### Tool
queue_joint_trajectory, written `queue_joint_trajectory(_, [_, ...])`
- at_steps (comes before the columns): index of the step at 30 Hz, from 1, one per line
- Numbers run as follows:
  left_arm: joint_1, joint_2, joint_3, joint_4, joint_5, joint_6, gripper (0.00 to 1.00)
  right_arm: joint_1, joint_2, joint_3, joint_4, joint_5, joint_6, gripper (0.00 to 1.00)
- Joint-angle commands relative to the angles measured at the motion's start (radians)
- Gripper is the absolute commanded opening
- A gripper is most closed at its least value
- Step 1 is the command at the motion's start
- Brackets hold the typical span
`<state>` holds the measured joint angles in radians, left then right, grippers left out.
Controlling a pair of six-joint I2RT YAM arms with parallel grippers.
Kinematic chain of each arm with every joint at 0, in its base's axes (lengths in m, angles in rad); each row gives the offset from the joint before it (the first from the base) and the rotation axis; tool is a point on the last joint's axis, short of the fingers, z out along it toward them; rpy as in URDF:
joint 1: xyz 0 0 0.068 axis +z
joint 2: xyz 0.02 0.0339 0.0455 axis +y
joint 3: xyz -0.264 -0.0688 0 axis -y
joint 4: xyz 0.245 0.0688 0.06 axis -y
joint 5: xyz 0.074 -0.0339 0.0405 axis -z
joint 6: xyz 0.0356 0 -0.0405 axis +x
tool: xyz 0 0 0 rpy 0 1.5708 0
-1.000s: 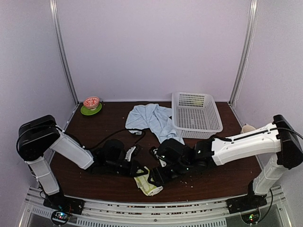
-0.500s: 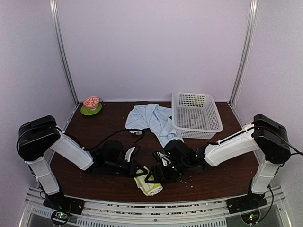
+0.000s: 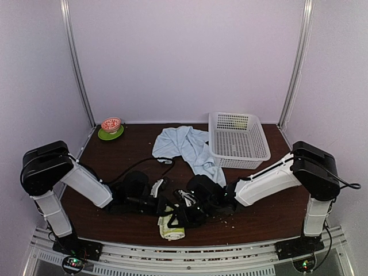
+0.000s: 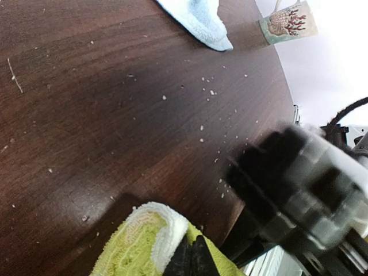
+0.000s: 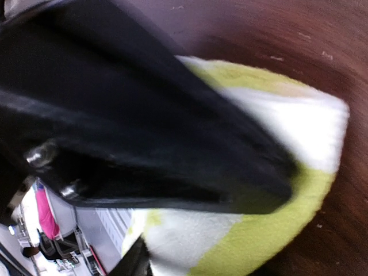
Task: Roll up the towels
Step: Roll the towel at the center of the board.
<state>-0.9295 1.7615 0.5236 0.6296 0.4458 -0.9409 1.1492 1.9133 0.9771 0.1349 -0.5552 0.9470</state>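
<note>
**A:** How do the pincers stand?

**B:** The left gripper [image 4: 192, 260] is clenched, its tips together at the edge of the yellow-green towel [image 4: 129, 247]. I cannot tell whether a fold is nipped between them. The right gripper [image 3: 179, 214] sits on the same cloth with one finger lying across it. Its wrist view is smeared, so I cannot tell if it is clamped or loose.

**A:** And the towel itself?

**B:** It is bunched into a partly rolled wad near the front edge of the table [image 3: 270, 215], between the two grippers. The light-blue towel [image 3: 187, 146] lies crumpled farther back, against the basket [image 3: 253, 152].

**A:** Which step, then?

**B:** I judge it to be the first roll, begun but not finished. The next move calls for one side to pin the wad while the other turns it over tightly. The blue towel has not been started.
</note>
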Motion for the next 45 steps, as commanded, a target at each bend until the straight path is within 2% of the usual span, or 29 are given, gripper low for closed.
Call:
queue_joint_trajectory(1, [-0.007,0.052,-0.044,-0.163,-0.05,-0.003,0.0,0.021,0.084,-0.015,-0.194,0.061,0.007,0.38])
queue_joint_trajectory(7, [-0.008,0.02,-0.046,-0.189,-0.052,0.004,0.0,0.022,0.077,0.008,-0.26,0.126,-0.005,0.16])
queue_joint_trajectory(10, [-0.006,-0.023,-0.034,-0.242,-0.066,0.022,0.0,0.023,0.047,0.032,-0.338,0.203,-0.042,0.02])
queue_joint_trajectory(11, [-0.006,-0.039,-0.024,-0.27,-0.074,0.033,0.0,0.023,0.037,0.042,-0.374,0.235,-0.059,0.0])
queue_joint_trajectory(16, [0.001,-0.094,0.048,-0.367,-0.1,0.073,0.0,0.022,-0.003,0.096,-0.56,0.379,-0.19,0.0])
queue_joint_trajectory(21, [0.005,-0.135,0.156,-0.455,-0.112,0.106,0.17,0.017,-0.041,0.158,-0.783,0.586,-0.374,0.0])
queue_joint_trajectory(26, [0.008,-0.14,0.234,-0.495,-0.121,0.124,0.2,0.015,-0.038,0.198,-0.923,0.713,-0.485,0.0])
queue_joint_trajectory(40, [0.012,0.013,0.413,-0.418,-0.027,0.118,0.2,0.024,-0.015,0.244,-0.891,0.725,-0.508,0.0])
queue_joint_trajectory(45, [0.012,0.109,0.438,-0.309,0.056,0.059,0.16,0.025,-0.013,0.246,-0.884,0.716,-0.511,0.0])
